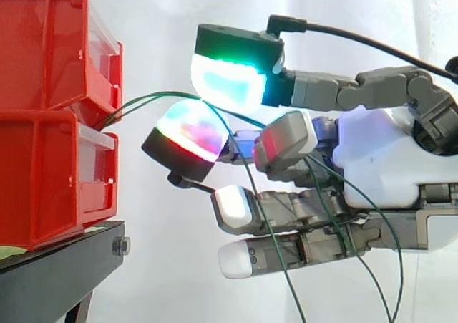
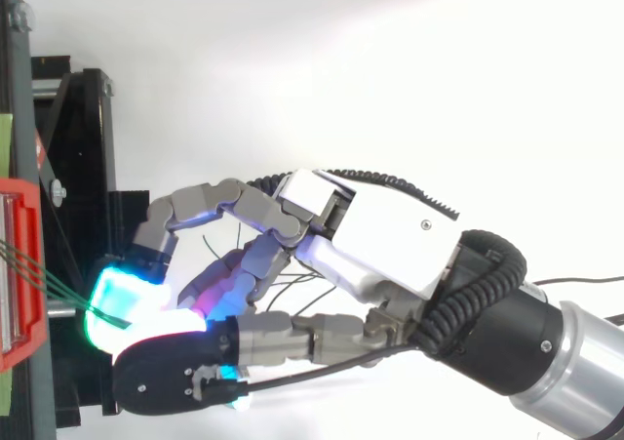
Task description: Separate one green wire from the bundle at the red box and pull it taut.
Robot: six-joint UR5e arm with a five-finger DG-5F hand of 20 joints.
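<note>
green wire point(image 1: 137, 102) between pads point(image 1: 229, 81) of hand point(image 1: 386, 158)

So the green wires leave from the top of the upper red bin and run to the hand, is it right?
Not the top. The side view shows the wires leaving where the upper bin meets the lower bin. They do run to the hand.

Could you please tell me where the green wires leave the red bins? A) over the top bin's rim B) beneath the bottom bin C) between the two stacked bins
C: the side view shows the green wires emerging between the upper red bin and the lower red bin.
</note>
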